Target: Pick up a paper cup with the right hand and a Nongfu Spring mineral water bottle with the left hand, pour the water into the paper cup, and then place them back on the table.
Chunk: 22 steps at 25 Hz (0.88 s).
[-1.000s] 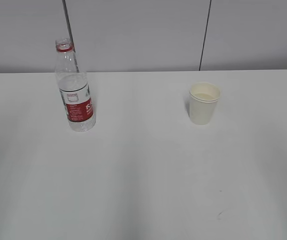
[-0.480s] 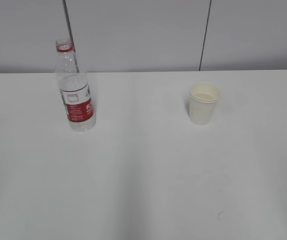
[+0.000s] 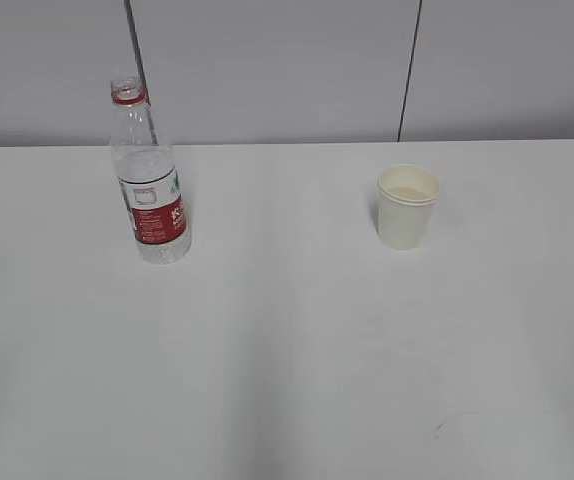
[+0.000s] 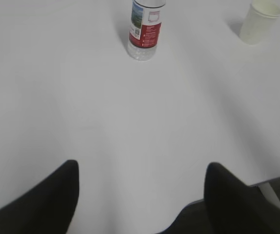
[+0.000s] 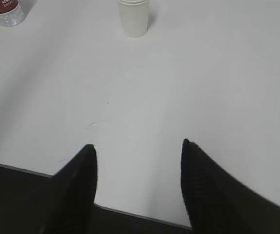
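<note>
Bottle [image 4: 145,27] upright on counter [image 3: 287,330], well ahead of left fingers [image 4: 47,204] (spread wide, empty), paper cup [image 5: 133,17] upright, well ahead of right fingers [image 5: 76,190], likewise wide.

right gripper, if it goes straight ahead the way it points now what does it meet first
Probably the paper cup: it stands roughly ahead of the open right gripper, with only bare table between. Depth is hard to judge, so it might pass above.

The bottle [image 3: 149,175] stands upright on the table [image 3: 287,350], toward its left and rear. The cup [image 3: 408,206] stands upright on the table's right side, well apart from the bottle and roughly level with it, a wall [image 3: 267,70] behind both.
</note>
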Each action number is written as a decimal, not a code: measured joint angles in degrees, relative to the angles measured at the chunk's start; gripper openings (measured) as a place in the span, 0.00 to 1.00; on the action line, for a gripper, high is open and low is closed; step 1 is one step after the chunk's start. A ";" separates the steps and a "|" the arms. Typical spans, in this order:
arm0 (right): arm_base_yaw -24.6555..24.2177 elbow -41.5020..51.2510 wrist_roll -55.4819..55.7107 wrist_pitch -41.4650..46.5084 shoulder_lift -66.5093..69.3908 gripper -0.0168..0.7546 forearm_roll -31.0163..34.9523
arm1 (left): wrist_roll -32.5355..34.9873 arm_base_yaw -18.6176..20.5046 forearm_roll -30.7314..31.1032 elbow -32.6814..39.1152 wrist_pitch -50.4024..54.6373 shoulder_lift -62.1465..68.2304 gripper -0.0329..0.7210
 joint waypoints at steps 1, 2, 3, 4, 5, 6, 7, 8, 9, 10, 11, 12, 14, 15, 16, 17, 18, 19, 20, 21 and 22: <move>0.00 0.13 -0.09 0.00 -0.04 0.56 0.00 | 0.79 0.00 -0.13 0.06 -0.05 0.00 0.70; 0.00 0.13 -0.09 0.00 -0.04 0.56 0.00 | 1.26 0.00 -0.13 0.10 -0.05 0.00 0.70; 0.00 0.23 -0.09 0.00 -0.04 0.56 0.00 | 1.51 0.00 -0.13 0.10 -0.18 0.00 0.70; 0.00 0.16 -0.09 0.00 -0.04 0.56 0.00 | 1.76 0.00 -0.13 0.10 -0.26 0.00 0.70; 0.00 0.16 -0.09 0.00 -0.04 0.56 0.00 | 1.90 0.00 -0.13 0.10 -0.32 0.00 0.70; 0.00 0.25 -0.13 0.00 -0.04 0.56 0.00 | 1.90 0.00 -0.13 0.10 -0.32 0.00 0.70; 0.00 0.25 -0.13 0.00 -0.04 0.56 0.00 | 1.96 0.00 -0.26 0.10 -0.32 0.00 0.70; 0.00 0.37 -0.13 0.00 -0.04 0.56 0.00 | 2.02 0.00 -0.31 0.13 -0.32 0.00 0.70; 0.00 0.37 -0.22 0.00 -0.04 0.56 0.00 | 2.08 0.00 -0.46 0.13 -0.32 0.00 0.70; 0.00 0.37 -0.22 0.00 -0.04 0.56 0.00 | 2.08 0.00 -0.50 0.13 -0.32 0.00 0.70; 0.00 0.37 -0.22 0.00 -0.04 0.56 0.00 | 2.08 0.00 -0.50 0.13 -0.32 0.00 0.70; 0.00 0.37 -0.22 0.00 -0.04 0.56 0.00 | 2.08 0.00 -0.50 0.13 -0.32 0.00 0.70; 0.00 0.37 -0.22 0.00 -0.04 0.56 -0.29 | 2.08 0.00 -0.06 0.13 -0.32 0.00 0.70; 0.00 0.37 -0.22 0.00 -0.04 0.56 -0.62 | 2.08 0.00 0.47 0.13 -0.32 0.00 0.70; 0.00 0.37 -0.22 0.00 -0.04 0.56 -1.20 | 2.08 0.00 0.97 0.13 -0.32 0.00 0.70; 0.00 0.37 -0.22 0.00 -0.04 0.56 -1.78 | 2.08 0.00 1.20 0.13 -0.32 0.00 0.70; 0.00 0.37 -0.22 0.00 -0.04 0.56 -2.07 | 2.08 0.13 1.21 0.13 -0.32 0.00 0.70; 0.00 0.37 -0.22 0.00 -0.04 0.56 -2.33 | 2.08 0.42 1.21 0.13 -0.32 0.00 0.70; 0.00 0.37 -0.22 0.00 -0.04 0.56 -2.45 | 2.08 1.04 1.26 0.13 -0.32 0.00 0.70; 0.00 0.37 -0.22 0.00 -0.04 0.56 -2.49 | 2.08 1.94 1.26 0.13 -0.32 0.00 0.70; 0.00 0.37 -0.22 0.00 -0.04 0.56 -2.59 | 2.13 3.00 1.26 0.13 -0.32 0.00 0.70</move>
